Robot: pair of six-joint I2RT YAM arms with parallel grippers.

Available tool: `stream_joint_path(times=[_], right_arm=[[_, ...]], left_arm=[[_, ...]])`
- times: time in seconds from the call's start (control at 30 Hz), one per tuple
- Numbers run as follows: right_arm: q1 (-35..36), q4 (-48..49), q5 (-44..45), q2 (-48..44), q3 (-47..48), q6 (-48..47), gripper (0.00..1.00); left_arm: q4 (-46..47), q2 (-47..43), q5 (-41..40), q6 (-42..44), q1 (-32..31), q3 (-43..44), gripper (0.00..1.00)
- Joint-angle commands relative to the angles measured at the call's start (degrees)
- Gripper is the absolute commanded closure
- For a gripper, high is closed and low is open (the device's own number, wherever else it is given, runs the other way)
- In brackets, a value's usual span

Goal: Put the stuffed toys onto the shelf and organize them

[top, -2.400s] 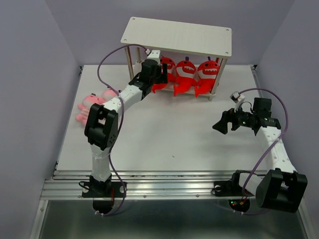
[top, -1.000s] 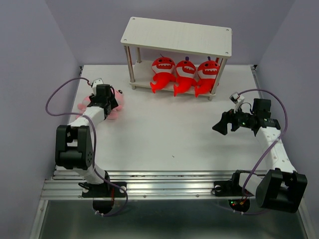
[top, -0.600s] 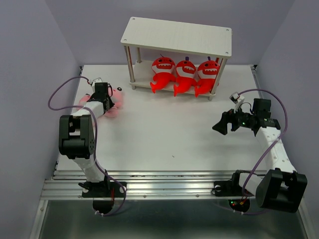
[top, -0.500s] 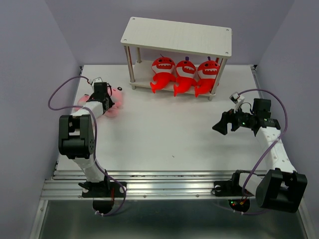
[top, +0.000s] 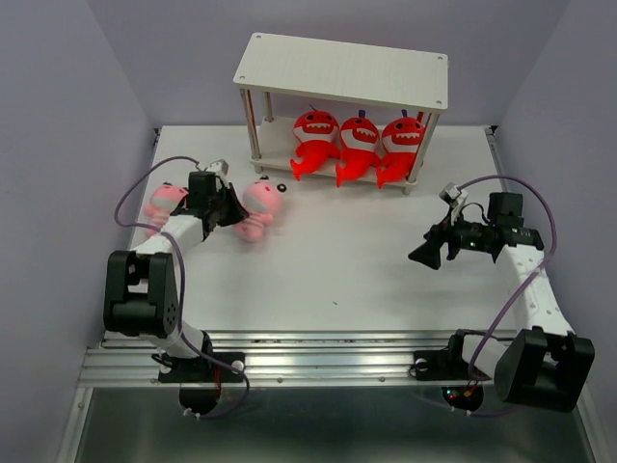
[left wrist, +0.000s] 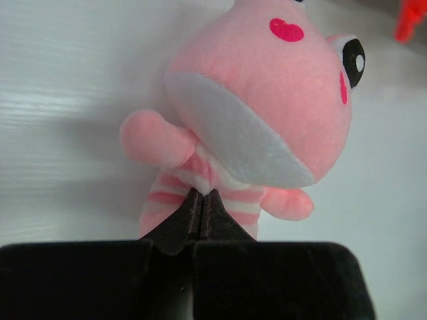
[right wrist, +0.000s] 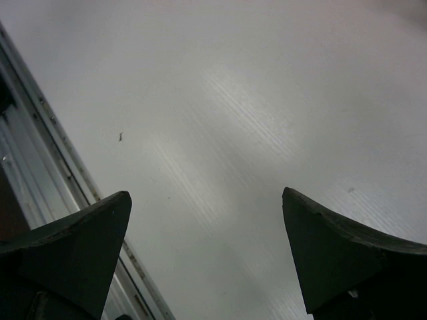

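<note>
Clearly, the left gripper (left wrist: 201, 202) is clenched: its two black fingers meet almost tip to tip and pinch a fold of the striped chest of a pale pink toy (left wrist: 267, 113). The grip is high on the body, just under the white patch of the face. So the big head points away from the wrist, beyond the jaws, with one small arm at each side. I judge that this place is chosen because the soft chest gives a fold to pinch, while the round head is too wide for these fingers. Whether the toy touches the table (top: 337, 260) or hangs just above it, I cannot tell.

Seen from above, the held toy is near the front left leg of the shelf (top: 342, 69), but not yet on it. A second pink toy (top: 164, 203) lies on the other side of the left arm, near the left edge of the table, apart from the jaws. Three red toys (top: 359, 140) sit in a row on the lower board, toward its middle and right.

The right gripper (right wrist: 203, 200) is spread wide over bare table at the right, with nothing between its fingers. I think it is just starting to move.
</note>
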Motion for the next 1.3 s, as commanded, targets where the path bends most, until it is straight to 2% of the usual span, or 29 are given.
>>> stream_joint_path(times=[0.0,0.07,0.17,0.33,0.4,0.43,0.5,0.57,0.63,0.73,0.87,1.03,1.17,1.27], right_arm=[[-0.42,-14.44,-7.86,1.54,6.34,-13.33,0.00],[-0.42,-23.03,-9.45,3.56,9.43,-19.91,0.00],[-0.42,-31.48,-11.47,5.93,14.71,-24.59,0.00],[1.59,-36.53,-13.58,8.31,20.86,-22.77,0.00],[3.26,-33.29,-13.50,8.32,21.92,-15.84,0.00],[4.75,-31.45,-12.28,8.06,22.62,-9.03,0.00],[6.60,-22.15,-9.56,7.09,22.54,-0.30,0.00],[10.80,-14.43,-2.10,4.98,21.76,9.17,0.00],[15.46,-11.05,7.80,3.75,21.40,13.17,0.00],[18.21,-8.15,18.36,4.01,20.79,17.66,0.00],[19.44,-7.70,24.55,4.89,19.29,18.12,0.00],[21.38,-5.77,33.60,3.13,15.52,15.66,0.00],[21.38,-5.42,31.69,2.78,13.75,14.51,0.00],[21.38,-4.46,28.26,2.95,12.18,14.94,0.07]], left_arm=[[-0.87,-8.11,12.73,-0.41,-6.98,-3.24,1.00],[-1.22,-11.80,12.92,-1.11,-11.12,-5.44,1.00],[1.41,-15.32,13.44,-5.50,-19.56,-8.34,1.00],[9.92,-16.91,9.68,-16.38,-33.17,-8.71,1.00],[11.52,-16.04,7.22,-19.03,-36.61,-7.39,1.00],[12.57,-14.38,4.42,-21.05,-39.94,-5.55,1.00],[13.02,-12.44,-0.76,-23.17,-43.03,-3.52,1.00],[12.76,-9.01,-3.59,-25.53,-47.15,0.16,1.00],[12.23,-5.33,-6.75,-26.86,-49.28,3.84,1.00],[11.79,-1.11,-9.23,-28.88,-52.45,7.72,1.00],[11.79,2.42,-10.28,-30.03,-54.82,10.90,1.00],[12.49,2.60,-11.08,-30.82,-55.79,10.99,1.00],[12.67,2.42,-10.81,-30.82,-55.70,10.55,1.00],[12.84,1.99,-10.99,-31.08,-55.70,10.37,1.00]])
